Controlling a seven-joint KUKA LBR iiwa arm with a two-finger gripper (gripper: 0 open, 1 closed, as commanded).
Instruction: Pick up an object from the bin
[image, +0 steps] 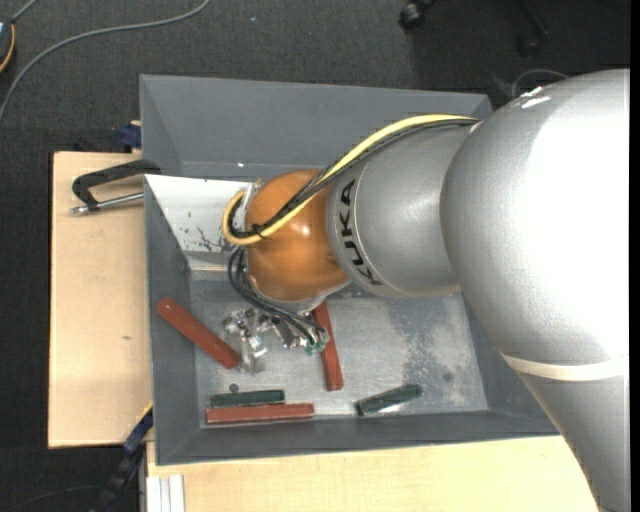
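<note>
My gripper (252, 336) hangs low in the middle-left of the bin, just under the arm's orange cover. Its metal tip is right beside the lower end of a red-brown bar (196, 332) that lies slanted on the bin floor to its left. Whether it touches that bar I cannot tell. A second red bar (331, 356) lies almost upright on the floor just to the right of the gripper, its upper end hidden under the arm.
Along the bin's near wall lie a dark green bar (246, 398) over a long red bar (261, 411), with another dark green bar (389, 400) further right. A tiny dark piece (234, 389) lies near them. A white speckled sheet (195, 215) leans in the far left corner.
</note>
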